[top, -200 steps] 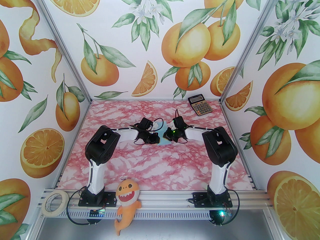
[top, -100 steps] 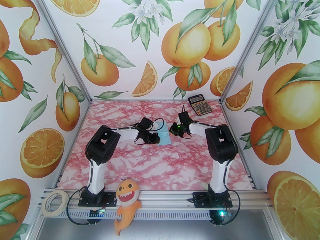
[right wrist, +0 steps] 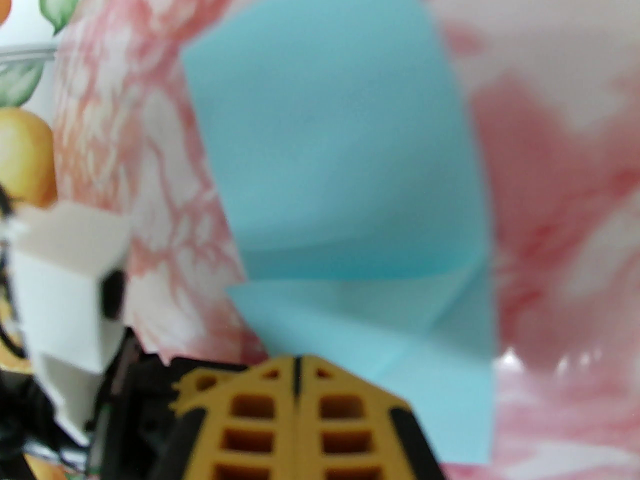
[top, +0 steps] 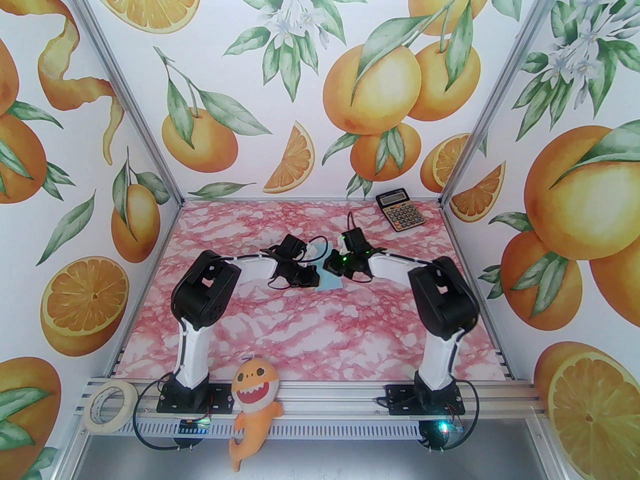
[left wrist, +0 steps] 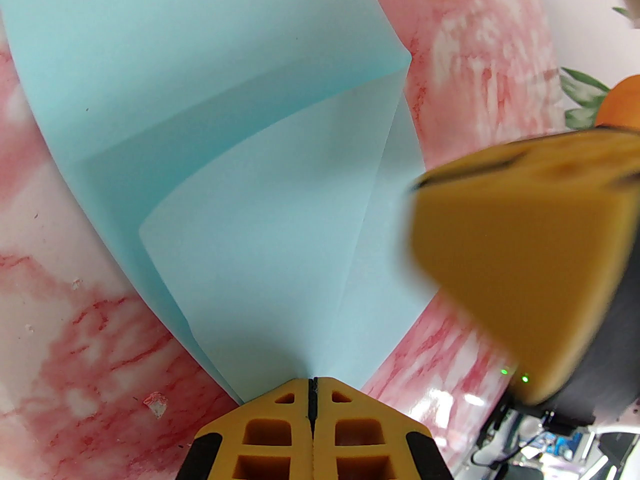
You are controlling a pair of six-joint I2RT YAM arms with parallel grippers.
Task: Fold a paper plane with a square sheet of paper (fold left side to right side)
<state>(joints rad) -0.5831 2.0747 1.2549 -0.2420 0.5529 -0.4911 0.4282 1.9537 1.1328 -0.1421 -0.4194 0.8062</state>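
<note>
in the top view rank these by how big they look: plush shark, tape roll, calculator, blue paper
1. plush shark
2. tape roll and calculator: about alike, and the calculator sits farther from the camera, so I won't rank them against each other
3. paper: just a sliver shows

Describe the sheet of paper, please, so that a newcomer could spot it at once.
On the pink marbled table, near the middle, the left gripper and right gripper meet. At their tips lies the square sheet of paper, flat with folded flaps. Its pale blue sets it apart; the calculator is black and gold.
</note>
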